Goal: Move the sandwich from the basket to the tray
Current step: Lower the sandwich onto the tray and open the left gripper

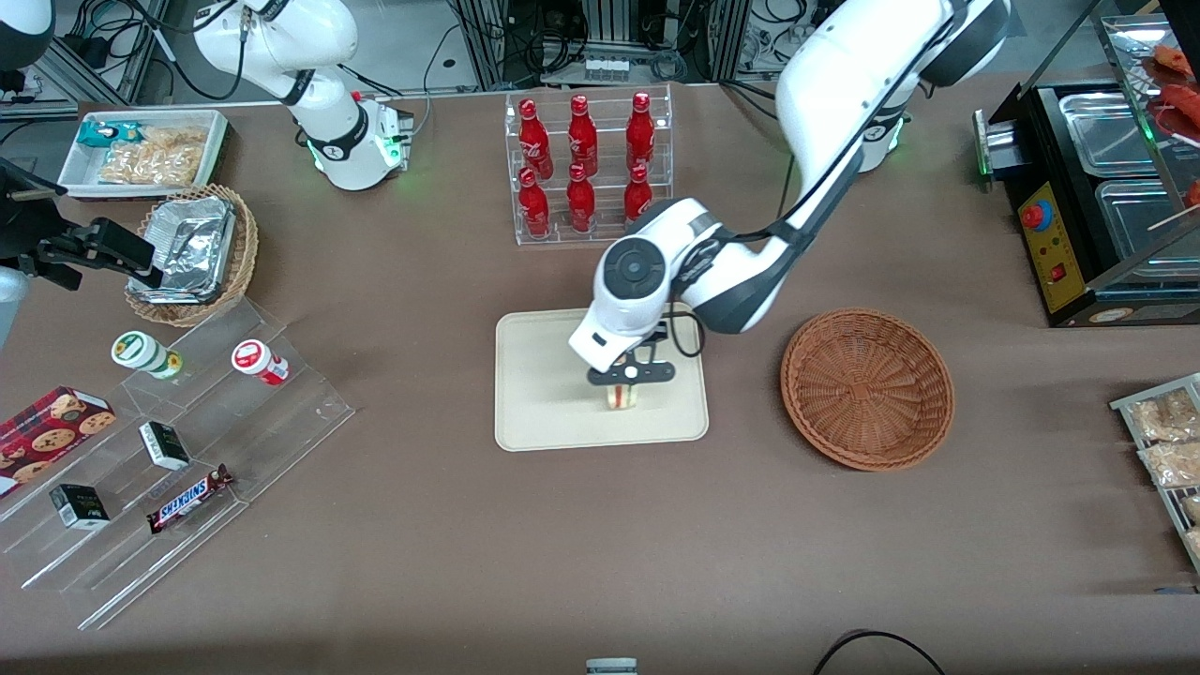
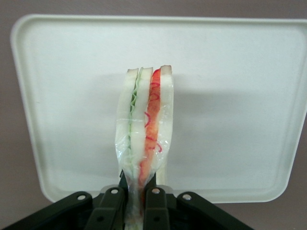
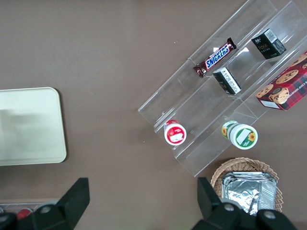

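Note:
The clear-wrapped sandwich (image 2: 145, 129), pale bread with green and red filling, hangs pinched between the fingers of my gripper (image 2: 136, 201), which is shut on it. In the front view the gripper (image 1: 626, 382) is over the cream-beige tray (image 1: 544, 394), with the sandwich (image 1: 622, 397) showing just below the fingers, low over or on the tray; I cannot tell which. The reddish-brown wicker basket (image 1: 867, 386) lies beside the tray toward the working arm's end and holds nothing. The tray (image 2: 230, 96) fills the wrist view under the sandwich.
An acrylic rack of red bottles (image 1: 586, 164) stands farther from the front camera than the tray. A clear stepped shelf with snacks (image 1: 178, 450) and a tan basket with a foil container (image 1: 192, 248) lie toward the parked arm's end. A black food warmer (image 1: 1097, 197) stands toward the working arm's end.

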You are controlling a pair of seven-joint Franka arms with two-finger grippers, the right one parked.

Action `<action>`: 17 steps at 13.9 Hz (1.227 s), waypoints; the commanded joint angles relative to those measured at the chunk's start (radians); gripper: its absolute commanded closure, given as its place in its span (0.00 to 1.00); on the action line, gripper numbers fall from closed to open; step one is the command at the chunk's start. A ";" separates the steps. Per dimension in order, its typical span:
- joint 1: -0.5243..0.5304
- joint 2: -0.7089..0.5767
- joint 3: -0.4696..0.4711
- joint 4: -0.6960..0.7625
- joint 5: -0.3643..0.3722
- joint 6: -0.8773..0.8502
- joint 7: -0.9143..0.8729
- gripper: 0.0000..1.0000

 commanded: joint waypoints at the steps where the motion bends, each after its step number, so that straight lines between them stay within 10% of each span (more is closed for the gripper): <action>1: -0.037 0.088 0.003 0.117 0.022 -0.037 -0.034 0.98; 4: -0.041 0.126 0.003 0.153 0.020 -0.036 -0.044 0.84; 6: -0.041 0.119 0.001 0.148 0.017 -0.034 -0.050 0.00; 17: 0.053 -0.126 0.030 0.069 0.032 -0.287 -0.026 0.00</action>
